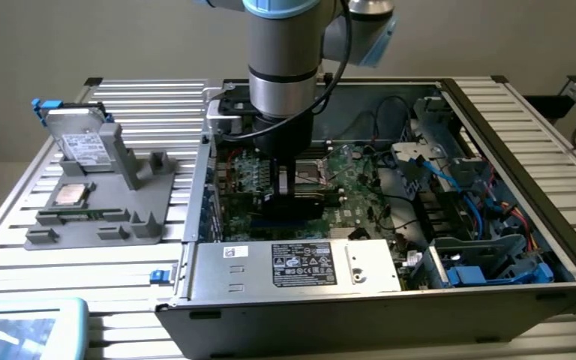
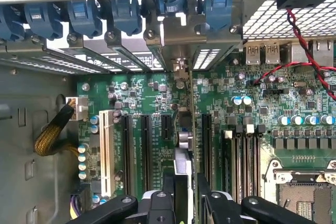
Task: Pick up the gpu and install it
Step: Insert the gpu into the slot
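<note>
now, step: install; gpu point(image 1: 293, 206) in the grip, down inside the case point(image 1: 368, 322).
gripper point(image 2: 184, 187): jaws narrow, clamped on the gpu's two faces.
gpu: upright on edge between the fingers point(image 2: 168, 182), bracket end toward the rear slot covers point(image 2: 126, 51).
place: over the board point(image 2: 262, 108), just beside the black slots point(image 2: 144, 150); seated or not, cannot tell.
next move calls for, by my guess: card edge square over its slot, bracket in line with the rear opening, a straight push with no tilt.
risk: a skewed card could bind or miss the slot.
</note>
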Robot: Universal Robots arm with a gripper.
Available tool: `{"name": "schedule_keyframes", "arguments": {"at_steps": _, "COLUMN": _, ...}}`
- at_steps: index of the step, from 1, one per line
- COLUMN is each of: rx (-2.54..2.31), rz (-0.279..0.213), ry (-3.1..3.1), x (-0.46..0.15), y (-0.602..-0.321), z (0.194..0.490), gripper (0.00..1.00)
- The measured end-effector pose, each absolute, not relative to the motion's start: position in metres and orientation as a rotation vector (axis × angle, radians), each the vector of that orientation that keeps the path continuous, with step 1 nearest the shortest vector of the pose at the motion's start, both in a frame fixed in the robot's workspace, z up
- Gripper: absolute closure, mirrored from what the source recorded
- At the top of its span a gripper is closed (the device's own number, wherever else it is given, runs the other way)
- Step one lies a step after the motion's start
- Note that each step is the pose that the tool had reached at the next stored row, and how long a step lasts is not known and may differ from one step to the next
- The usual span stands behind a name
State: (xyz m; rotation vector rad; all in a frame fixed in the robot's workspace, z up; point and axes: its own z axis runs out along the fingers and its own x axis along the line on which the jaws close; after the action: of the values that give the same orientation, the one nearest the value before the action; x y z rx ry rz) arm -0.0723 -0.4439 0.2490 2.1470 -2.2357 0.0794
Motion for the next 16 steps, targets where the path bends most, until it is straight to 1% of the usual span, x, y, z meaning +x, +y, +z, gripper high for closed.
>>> {"name": "schedule_keyframes", "arguments": {"at_steps": 16, "rx": 2.156, "rz": 0.08, "ry": -2.227, "x": -0.0732, "y": -0.4439, "z": 0.2474, "gripper": 0.73}}
